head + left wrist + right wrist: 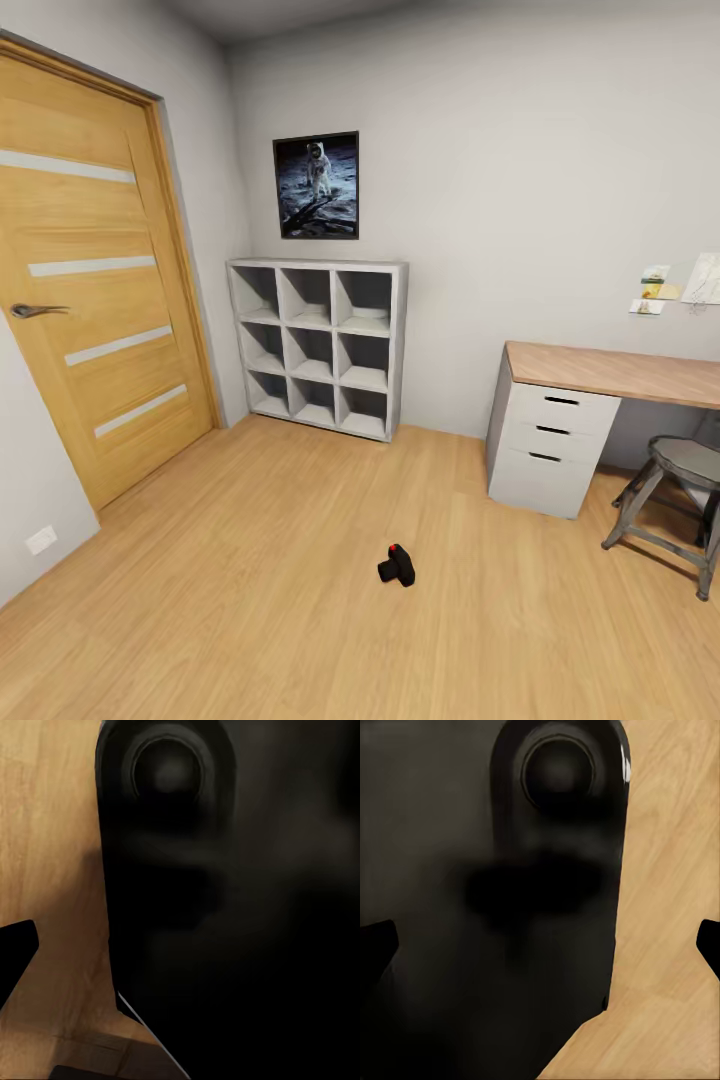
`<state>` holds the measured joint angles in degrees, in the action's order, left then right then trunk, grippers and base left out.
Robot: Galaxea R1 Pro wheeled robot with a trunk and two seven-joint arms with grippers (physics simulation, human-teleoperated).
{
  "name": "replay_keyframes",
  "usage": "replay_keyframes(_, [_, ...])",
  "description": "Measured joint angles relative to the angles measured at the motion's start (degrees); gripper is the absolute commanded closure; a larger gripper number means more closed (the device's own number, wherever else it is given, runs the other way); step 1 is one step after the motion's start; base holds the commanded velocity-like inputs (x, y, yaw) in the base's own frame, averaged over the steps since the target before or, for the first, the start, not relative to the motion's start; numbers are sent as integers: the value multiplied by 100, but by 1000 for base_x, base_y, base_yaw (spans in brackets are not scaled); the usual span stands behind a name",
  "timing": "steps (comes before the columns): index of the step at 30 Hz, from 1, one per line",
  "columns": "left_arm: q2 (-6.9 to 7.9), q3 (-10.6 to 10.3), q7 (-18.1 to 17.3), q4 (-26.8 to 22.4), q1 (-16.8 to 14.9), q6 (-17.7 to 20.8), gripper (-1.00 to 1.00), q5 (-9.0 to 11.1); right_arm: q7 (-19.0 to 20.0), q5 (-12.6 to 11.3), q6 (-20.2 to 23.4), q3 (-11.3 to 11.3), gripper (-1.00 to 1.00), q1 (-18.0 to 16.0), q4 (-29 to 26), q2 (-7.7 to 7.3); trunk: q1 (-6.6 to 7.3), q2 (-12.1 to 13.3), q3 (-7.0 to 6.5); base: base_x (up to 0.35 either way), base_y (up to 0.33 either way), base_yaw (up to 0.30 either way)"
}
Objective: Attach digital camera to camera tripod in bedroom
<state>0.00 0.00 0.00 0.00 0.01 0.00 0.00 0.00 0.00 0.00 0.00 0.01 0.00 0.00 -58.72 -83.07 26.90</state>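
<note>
The digital camera (397, 566), small, black and with a red button on top, lies on the light wood floor in the head view, ahead of me near the room's middle. The camera tripod is out of view. In the left wrist view my left gripper (180, 952) hangs beside a dark part of my own body, with one fingertip (15, 956) at the picture's edge. My right gripper (540, 945) has its fingertips (375, 945) wide apart over the same dark body and floor. Both are open with nothing between the fingers.
A wooden door (90, 300) stands shut on the left. A white cube shelf (318, 345) stands against the far wall under a moon poster (316, 185). A desk with white drawers (548, 440) and a short grey metal stool (675, 500) are at the right.
</note>
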Motion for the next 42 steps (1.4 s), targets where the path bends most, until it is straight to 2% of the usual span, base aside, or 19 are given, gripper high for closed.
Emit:
replay_keyframes(3, [-15, 59, -24, 8, -9, -16, -100, 55, -24, 39, 24, 40, -100, 0, 0, -64, 0, 1, 0, 0, 0, 0])
replay_keyframes(7, [-16, 80, -24, 8, -9, -16, -100, 56, -24, 40, 24, 44, -100, 0, 0, -68, 0, 1, 0, 0, 0, 0])
replay_keyframes(14, [-8, 290, -14, -216, -9, -51, -100, 259, -35, 222, 12, 208, -100, -8, 0, -71, 0, 1, -2, 0, 0, 0])
replay_keyframes(20, [-14, 472, -9, -260, -9, -51, -100, 444, -32, 396, -56, 240, -100, -9, 1, -68, 1, 1, -2, 92, -21, 0])
replay_keyframes(27, [-10, 723, -8, -269, -9, -44, -100, 649, -32, 396, -92, 231, -100, -9, 7, -50, 2, 1, -2, 256, -96, 0])
replay_keyframes(36, [-15, 705, -8, -274, -9, -47, -100, 972, -32, 398, -103, 235, -100, -9, 8, -59, 3, 1, -2, 288, -140, 0])
replay_keyframes(42, [-16, 704, -7, -279, -9, -48, -100, 973, -37, 398, -105, 235, -100, -8, 8, -65, 3, 1, -2, 291, -194, 0])
